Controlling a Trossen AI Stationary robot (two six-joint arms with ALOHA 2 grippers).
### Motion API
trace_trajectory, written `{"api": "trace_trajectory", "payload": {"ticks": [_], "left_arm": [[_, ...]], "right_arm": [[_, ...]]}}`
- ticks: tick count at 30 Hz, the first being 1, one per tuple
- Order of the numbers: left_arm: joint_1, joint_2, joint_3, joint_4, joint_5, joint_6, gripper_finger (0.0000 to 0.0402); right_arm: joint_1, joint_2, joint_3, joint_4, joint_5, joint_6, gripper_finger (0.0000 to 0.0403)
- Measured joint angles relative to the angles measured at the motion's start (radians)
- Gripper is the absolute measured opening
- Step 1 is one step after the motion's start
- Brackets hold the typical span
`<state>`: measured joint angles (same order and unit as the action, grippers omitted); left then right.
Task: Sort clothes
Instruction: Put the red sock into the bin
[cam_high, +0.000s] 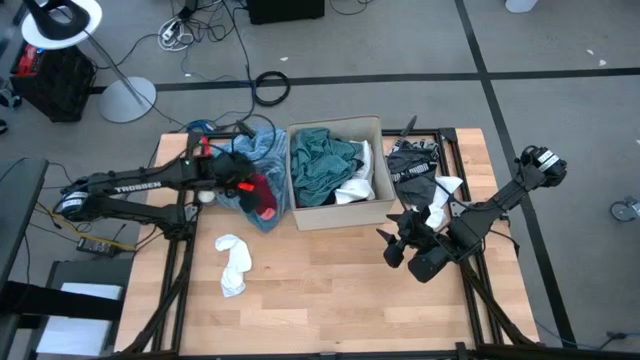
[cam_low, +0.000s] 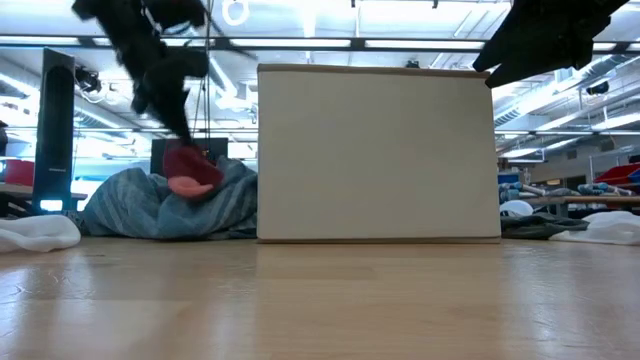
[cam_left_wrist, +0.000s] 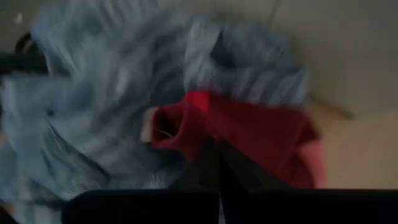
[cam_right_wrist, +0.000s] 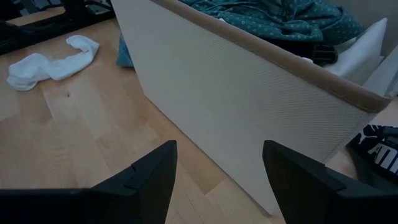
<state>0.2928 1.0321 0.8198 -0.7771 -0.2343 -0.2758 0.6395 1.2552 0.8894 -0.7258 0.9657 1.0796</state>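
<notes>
Red garment (cam_high: 262, 195) sits on the light blue pile (cam_high: 250, 160) just left of the fabric box (cam_high: 330, 212). Left gripper (cam_high: 243, 187) is clamped on it. Risk: the pinch also catches blue fabric underneath, so a lift drags the pile, or the thin grip slips. Box holds teal garment (cam_high: 322, 160) plus white pieces (cam_high: 356, 190). Right gripper (cam_high: 397, 240), fingers apart, waits right of the box. White sock (cam_high: 232, 263) lies front-left of the box.

Soft cloth clothes (cam_high: 322, 160); matt woven-fabric box (cam_high: 342, 213); smooth wood table (cam_high: 330, 290).
</notes>
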Motion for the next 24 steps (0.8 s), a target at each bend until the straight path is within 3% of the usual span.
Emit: {"api": "trace_trajectory", "payload": {"ticks": [9,15,19,24], "left_arm": [[0.0,0.0,0.268,0.003,-0.001,0.095,0.0],[0.0,0.009,0.37,0.207,0.047,0.176,0.0],[0.0,0.046,0.392,0.374,0.122,0.221,0.0],[0.0,0.123,0.398,0.464,0.134,0.263,0.0001]], "right_arm": [[0.0,0.0,0.0,0.0,0.001,-0.002,0.024],[-0.001,0.0,0.0,0.0,0.001,-0.009,0.024],[-0.011,0.0,0.0,0.0,0.002,-0.01,0.024],[-0.017,0.0,0.0,0.0,0.001,-0.01,0.024]]}}
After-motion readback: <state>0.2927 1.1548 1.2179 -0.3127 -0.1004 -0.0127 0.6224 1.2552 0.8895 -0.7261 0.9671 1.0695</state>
